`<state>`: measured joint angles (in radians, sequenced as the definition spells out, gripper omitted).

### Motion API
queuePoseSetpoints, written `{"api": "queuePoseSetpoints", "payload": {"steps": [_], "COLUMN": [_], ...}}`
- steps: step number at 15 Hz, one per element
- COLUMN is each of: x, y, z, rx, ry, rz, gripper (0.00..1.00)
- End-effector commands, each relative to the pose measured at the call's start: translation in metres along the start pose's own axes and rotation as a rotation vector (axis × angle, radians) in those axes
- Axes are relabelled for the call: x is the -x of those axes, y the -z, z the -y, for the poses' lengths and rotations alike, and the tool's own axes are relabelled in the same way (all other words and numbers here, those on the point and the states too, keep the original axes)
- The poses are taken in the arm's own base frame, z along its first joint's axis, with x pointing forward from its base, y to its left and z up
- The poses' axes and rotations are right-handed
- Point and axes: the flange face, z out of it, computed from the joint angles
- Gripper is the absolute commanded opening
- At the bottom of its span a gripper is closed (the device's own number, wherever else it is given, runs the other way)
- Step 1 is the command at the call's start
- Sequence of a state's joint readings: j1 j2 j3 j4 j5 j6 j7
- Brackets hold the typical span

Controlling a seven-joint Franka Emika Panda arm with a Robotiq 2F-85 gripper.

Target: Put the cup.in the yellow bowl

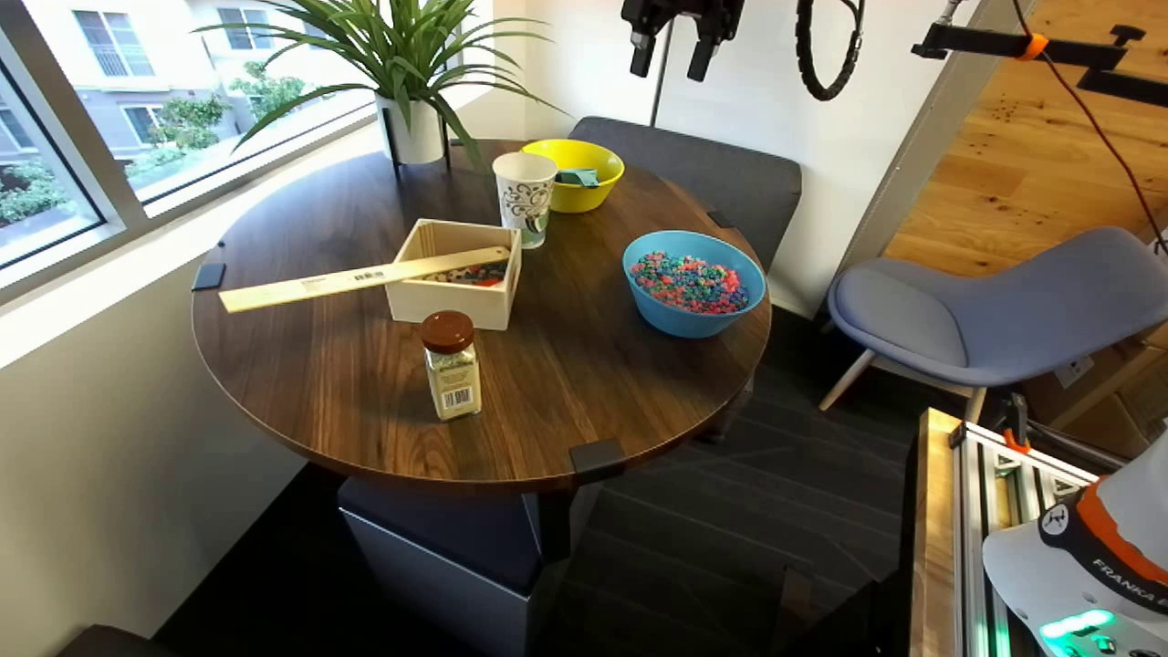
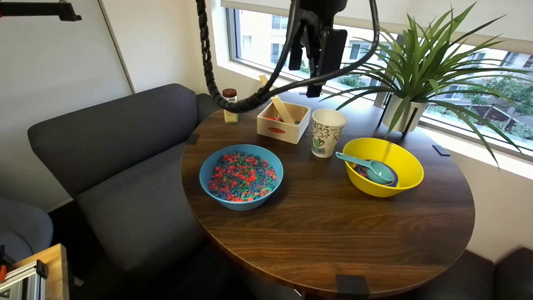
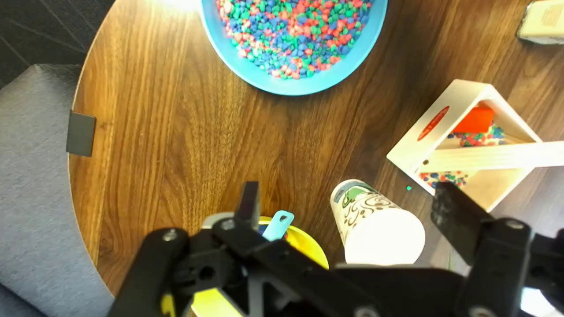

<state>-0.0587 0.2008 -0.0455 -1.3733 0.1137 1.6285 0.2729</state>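
Note:
The cup [image 1: 526, 201] is whitish with dark swirls and stands upright on the round table. In an exterior view it stands between the wooden box and the yellow bowl [image 2: 406, 166]. The yellow bowl also shows in an exterior view [image 1: 584, 199]; a teal spoon [image 2: 377, 171] and a dark blue item lie in it. My gripper [image 1: 672, 69] is open and empty, high above the table. In the wrist view the cup [image 3: 374, 229] shows between my open fingers [image 3: 346, 193], below them and apart. My gripper hides much of the yellow bowl [image 3: 313, 251] there.
A blue bowl [image 2: 239, 205] of coloured bits stands on the table. A wooden box [image 1: 447, 306] with a long wooden stick [image 1: 310, 287] across it is close to the cup. A brown-lidded jar [image 1: 454, 383] and a potted plant [image 2: 402, 112] also stand there.

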Motion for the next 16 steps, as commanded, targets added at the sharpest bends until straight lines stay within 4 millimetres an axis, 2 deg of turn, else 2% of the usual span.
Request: {"api": "queuePoseSetpoints", "payload": {"steps": [1,2,7,10,12,16], "x": [-0.034,-0.041,-0.070,-0.086,-0.095,-0.109], "y": [-0.014,-0.019,-0.065,-0.099,-0.115,-0.124], "z": [-0.005,-0.005,0.024,0.025,0.025,0.022], "rx": [-0.031,-0.040,-0.018,0.022,0.037,0.056], "ry": [-0.052,-0.059,-0.031,-0.079,-0.105,-0.143], "rz": [0.021,0.037,0.120,0.159,0.174,0.150], "gripper": [1.00,1.00,1.00,1.00,1.00,1.00]}}
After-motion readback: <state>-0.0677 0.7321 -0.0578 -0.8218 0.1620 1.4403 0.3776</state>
